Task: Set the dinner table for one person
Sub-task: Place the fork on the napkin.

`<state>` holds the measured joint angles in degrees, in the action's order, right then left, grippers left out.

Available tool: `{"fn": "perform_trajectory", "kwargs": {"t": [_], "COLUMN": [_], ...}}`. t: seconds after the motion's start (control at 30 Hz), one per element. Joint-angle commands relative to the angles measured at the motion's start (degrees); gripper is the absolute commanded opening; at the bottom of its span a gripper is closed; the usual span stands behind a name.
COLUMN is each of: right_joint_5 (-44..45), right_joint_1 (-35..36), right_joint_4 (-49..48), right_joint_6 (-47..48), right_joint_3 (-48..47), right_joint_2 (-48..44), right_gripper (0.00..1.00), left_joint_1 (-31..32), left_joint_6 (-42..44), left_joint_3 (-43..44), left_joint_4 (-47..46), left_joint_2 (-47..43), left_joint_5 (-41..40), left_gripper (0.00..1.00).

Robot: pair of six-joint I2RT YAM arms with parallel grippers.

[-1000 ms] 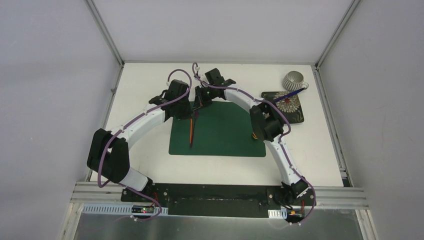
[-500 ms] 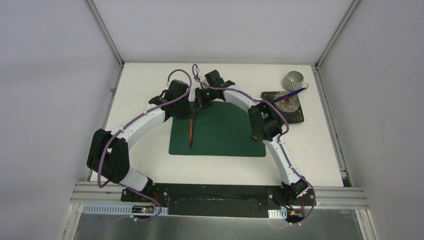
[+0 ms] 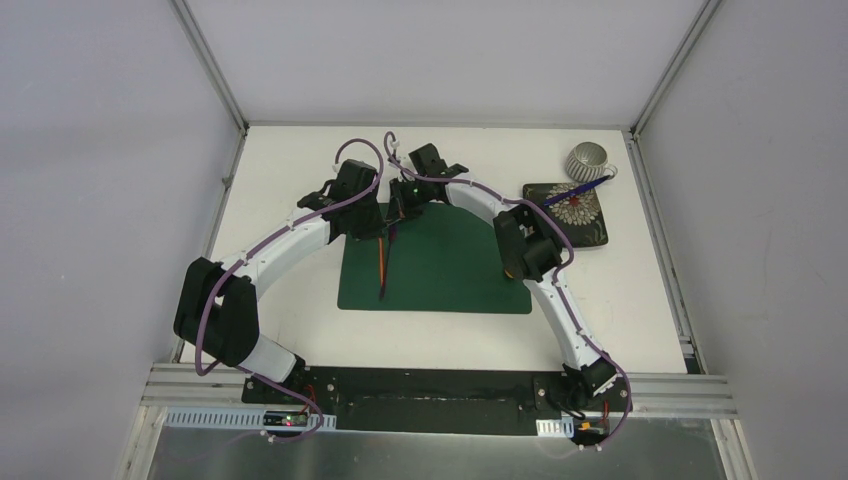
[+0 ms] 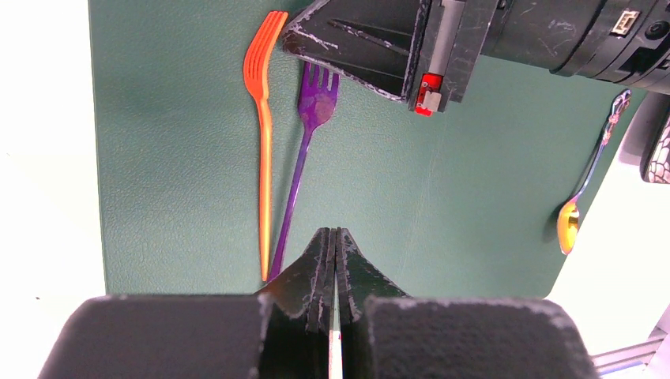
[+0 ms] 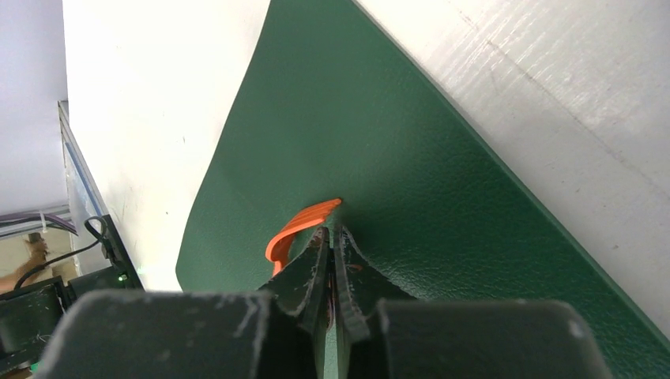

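1. Firstly, the containers: a ribbed grey cup (image 3: pixel 588 160) stands at the far right of the table, just beyond a dark square plate (image 3: pixel 590 228) with a pale flower pattern.
2. A thin blue utensil (image 3: pixel 572 190) slants across the plate toward the cup's rim. Whether its end sits inside the cup cannot be told.
3. The dinner table (image 3: pixel 280 330) is a flat, matte white rectangle edged by aluminium posts, and it lies under everything else.
4. A dark green placemat (image 3: pixel 450 270) with a fine leathery grain and rounded corners lies flat at the table's middle.
5. An orange fork (image 4: pixel 265 158) and a purple fork (image 4: pixel 304 150), both slim glossy plastic, lie side by side on the mat's left part. Their handles converge until they are nearly touching.
6. A spoon (image 4: pixel 585 185) with a gold bowl and a thin, iridescent handle lies at the mat's right edge, well apart from the forks.
7. The left gripper (image 4: pixel 333 241) hangs over the fork handles with its fingers pressed together, clamping nothing visible.
8. The right gripper (image 5: pixel 329 237) is clenched too, with its tips down at the mat beside the orange tines and no item seen between them.
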<state>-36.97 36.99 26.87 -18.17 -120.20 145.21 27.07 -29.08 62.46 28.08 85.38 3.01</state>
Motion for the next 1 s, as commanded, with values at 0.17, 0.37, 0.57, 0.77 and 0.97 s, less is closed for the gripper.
{"fn": "perform_trajectory", "kwargs": {"t": [0.17,0.37,0.57,0.77,0.97], "right_joint_5": [-1.8,-0.7,1.8,5.5,14.6], "right_joint_1": [0.3,0.3,0.0,-1.2,-3.1], "right_joint_4": [-1.0,-0.2,0.9,1.8,3.2], "right_joint_6": [-0.3,0.6,1.9,2.1,1.9], "right_joint_3": [-2.1,-1.6,-1.0,-1.5,0.9], "right_joint_2": [-1.0,-2.9,-5.0,-6.7,-11.7], "right_gripper": [0.38,0.5,0.56,0.59,0.59], "left_joint_1": [0.4,0.4,0.4,0.4,0.4], "left_joint_6": [0.9,0.6,0.4,0.3,0.2], "left_joint_3": [1.5,1.5,1.4,1.4,1.4], "left_joint_4": [-0.6,-0.6,-0.7,-0.7,-0.7], "left_joint_2": [-1.9,-1.9,-2.0,-2.4,-2.6], "left_joint_5": [-0.9,-0.6,-0.5,-0.7,-1.3], "left_gripper": [0.0,0.0,0.0,0.0,0.0]}}
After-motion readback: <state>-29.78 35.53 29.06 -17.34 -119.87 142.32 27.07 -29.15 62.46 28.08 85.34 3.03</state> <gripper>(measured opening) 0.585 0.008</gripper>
